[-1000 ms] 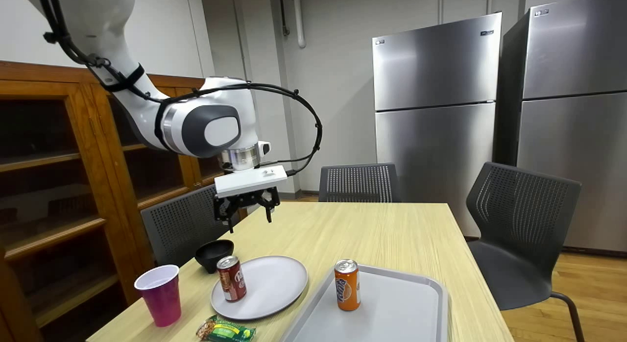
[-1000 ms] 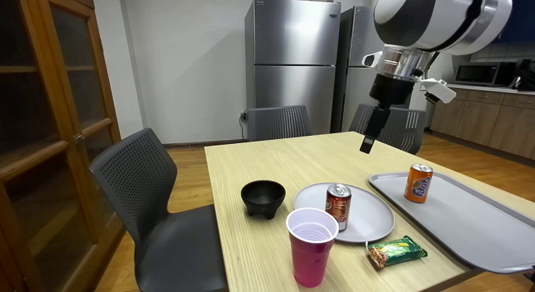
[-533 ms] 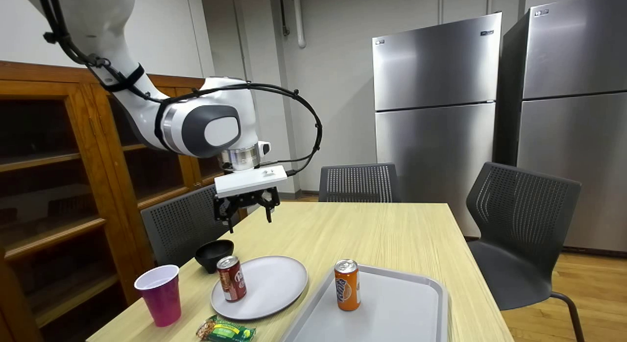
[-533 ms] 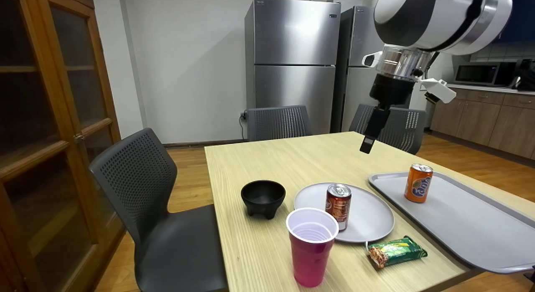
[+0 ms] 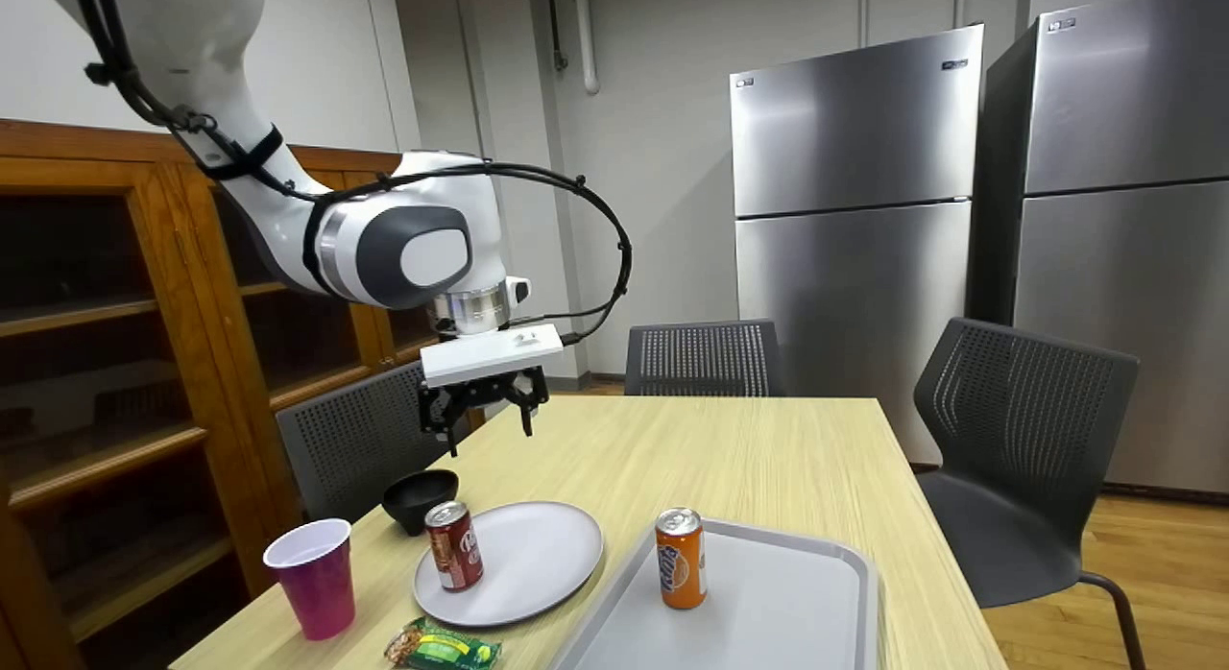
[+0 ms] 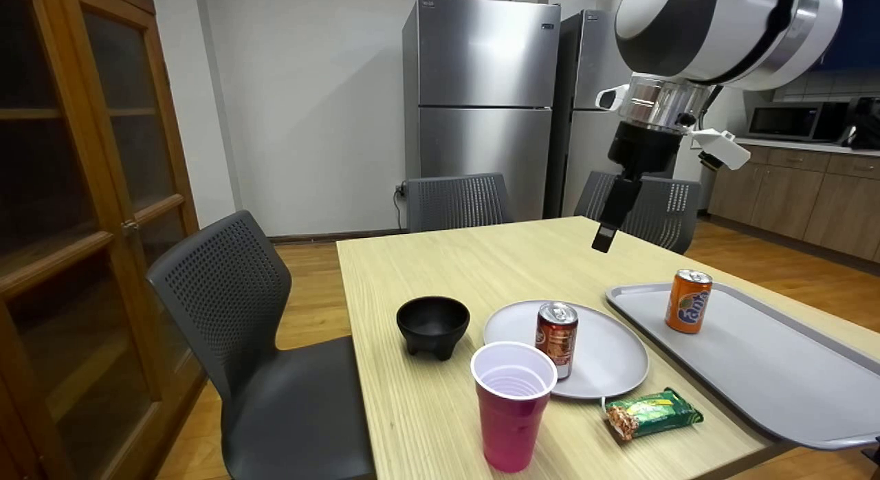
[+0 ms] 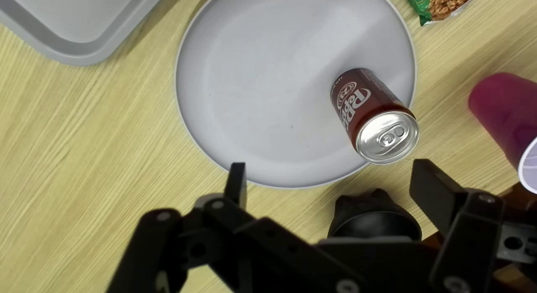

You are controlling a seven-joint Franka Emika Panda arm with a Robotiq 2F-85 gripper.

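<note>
My gripper [image 5: 491, 443] is open and empty, held above the table; its spread fingers also show in the wrist view [image 7: 329, 165]. In an exterior view the gripper [image 6: 603, 239] is seen edge-on. Below it a dark red Dr Pepper can [image 7: 367, 108] stands upright on a round grey plate [image 7: 251, 91], near the plate's edge. A small black footed bowl [image 6: 432, 325] stands beside the plate; in the wrist view it is partly hidden by the gripper. An orange Fanta can [image 5: 681, 560] stands upright on a grey tray [image 5: 768, 584]. The gripper touches none of these.
A magenta cup [image 6: 512, 411] with a white inside stands upright near the table edge. A green-wrapped snack bar [image 6: 653, 415] lies by the plate. Dark chairs [image 6: 268, 329] stand round the table [image 5: 691, 459]. A wooden cabinet [image 5: 125, 382] and steel refrigerators [image 5: 855, 238] stand behind.
</note>
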